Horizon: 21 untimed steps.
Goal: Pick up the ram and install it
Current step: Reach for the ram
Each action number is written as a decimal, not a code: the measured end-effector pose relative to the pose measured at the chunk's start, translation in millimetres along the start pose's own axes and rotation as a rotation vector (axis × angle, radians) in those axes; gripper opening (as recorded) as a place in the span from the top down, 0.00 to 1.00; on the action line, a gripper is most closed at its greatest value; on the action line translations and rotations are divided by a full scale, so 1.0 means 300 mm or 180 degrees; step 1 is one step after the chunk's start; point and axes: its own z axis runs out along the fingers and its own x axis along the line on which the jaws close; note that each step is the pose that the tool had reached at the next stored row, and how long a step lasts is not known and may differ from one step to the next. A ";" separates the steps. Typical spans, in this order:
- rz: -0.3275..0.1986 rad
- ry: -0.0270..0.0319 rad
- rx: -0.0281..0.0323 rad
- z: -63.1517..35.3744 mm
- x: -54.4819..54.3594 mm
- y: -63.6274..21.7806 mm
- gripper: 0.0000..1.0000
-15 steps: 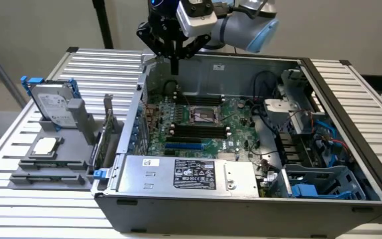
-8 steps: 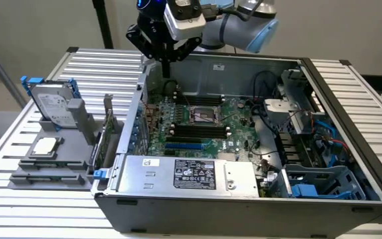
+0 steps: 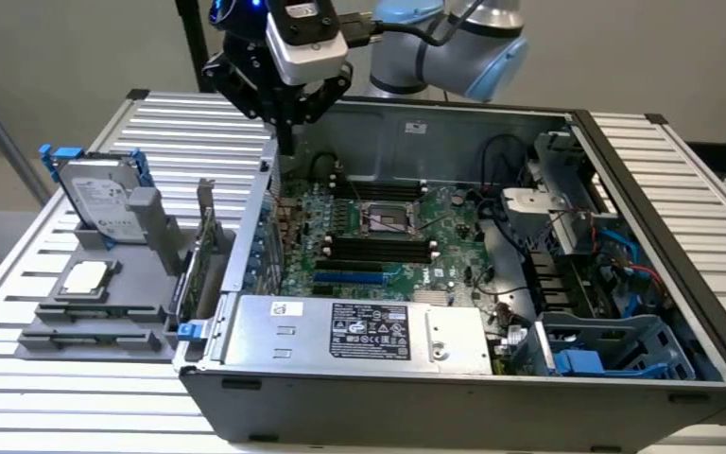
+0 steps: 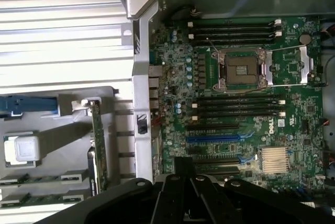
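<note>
**Hovering over the case wall, ram apart in tray**

Gripper (image 3: 285,140) hangs above the rear wall corner of the open computer case (image 3: 464,121), fingers together, holding nothing. The ram (image 3: 95,310) lies well apart in the grey tray (image 3: 136,284), beside a hard drive (image 3: 101,199), card (image 3: 205,244) and processor (image 3: 86,277). Both rest on a slatted metal table (image 3: 60,402).

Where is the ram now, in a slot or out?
Out: the ram lies in the grey tray outside the case, and the board's slots look empty.
</note>
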 end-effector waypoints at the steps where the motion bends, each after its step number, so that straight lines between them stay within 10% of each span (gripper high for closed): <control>1: 0.0000 0.0000 0.0001 -0.001 0.010 -0.006 0.89; 21: -0.0001 -0.0004 0.0057 -0.006 0.302 -0.078 0.89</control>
